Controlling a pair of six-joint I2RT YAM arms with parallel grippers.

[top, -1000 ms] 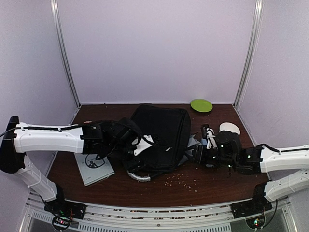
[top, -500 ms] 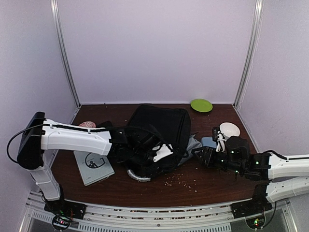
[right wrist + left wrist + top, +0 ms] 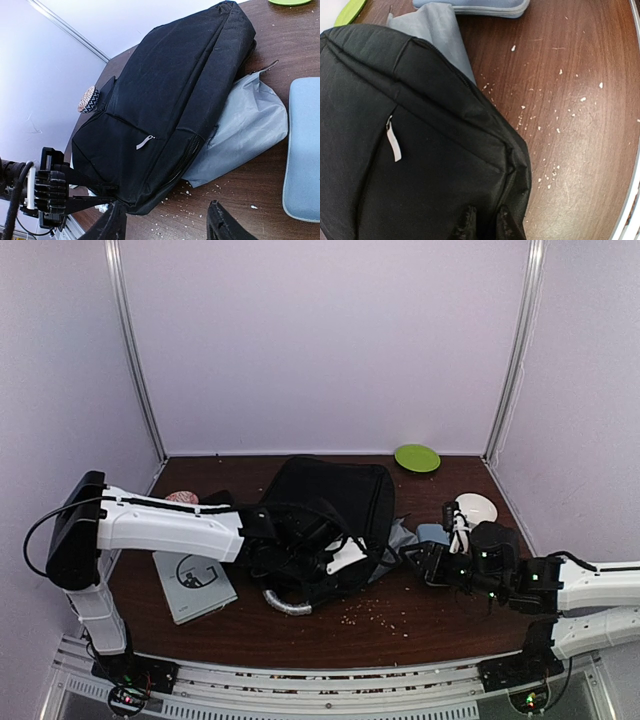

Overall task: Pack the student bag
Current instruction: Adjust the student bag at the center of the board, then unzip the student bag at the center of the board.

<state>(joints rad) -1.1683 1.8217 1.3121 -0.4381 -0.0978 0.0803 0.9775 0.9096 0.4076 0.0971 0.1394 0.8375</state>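
Black fabric of the bag (image 3: 335,505) lies slumped in the middle of the tabletop (image 3: 440,625). The left tool (image 3: 485,227) has its 2 fingers pinched narrow on the near seam, I'd guess to lift the mouth open. Opposite, the right tool (image 3: 167,225) hangs wide and empty beside the blue pencil case (image 3: 302,150), likely ready to feed it in.

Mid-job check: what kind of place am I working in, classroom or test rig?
Most likely a lab test booth, not a classroom: blank lilac walls framed by metal posts, a crumb-strewn wooden table, and staged props such as the bag and a green plate.
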